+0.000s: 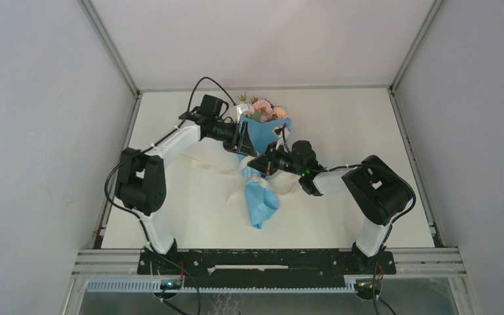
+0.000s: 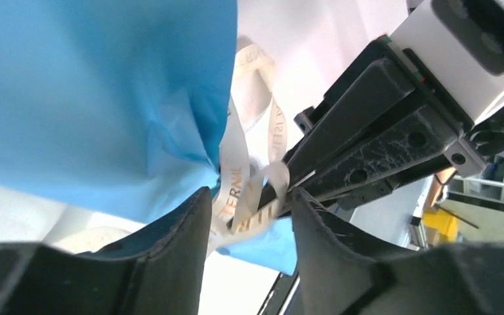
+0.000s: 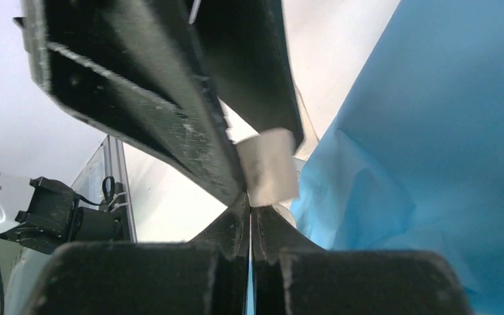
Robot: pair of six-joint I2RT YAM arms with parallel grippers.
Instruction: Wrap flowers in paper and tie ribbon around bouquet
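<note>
Okay, lettering first: gold capitals printed along the ribbon [image 2: 236, 177], "TERNAL" legible in the left wrist view, rest cut off or curled away. No other readable text.

Left fingers [image 2: 177, 262] parted to a moderate gap. Ribbon loops hanging in that gap, brushing the finger beside the blue paper [image 2: 105, 98], nothing clamped. Right fingers [image 3: 170, 275] pressed fully together, short ribbon end sticking out at the tips, looks pinched. Both sets of tips nearly meeting, a little above the waist of the bouquet [image 1: 260, 197].

Bouquet flat on the surface [image 1: 367, 131], flowers [image 1: 262, 108] toward the far edge, narrow end toward the arm bases. Well apart from left, right and near edges; blooms near the far edge.
</note>
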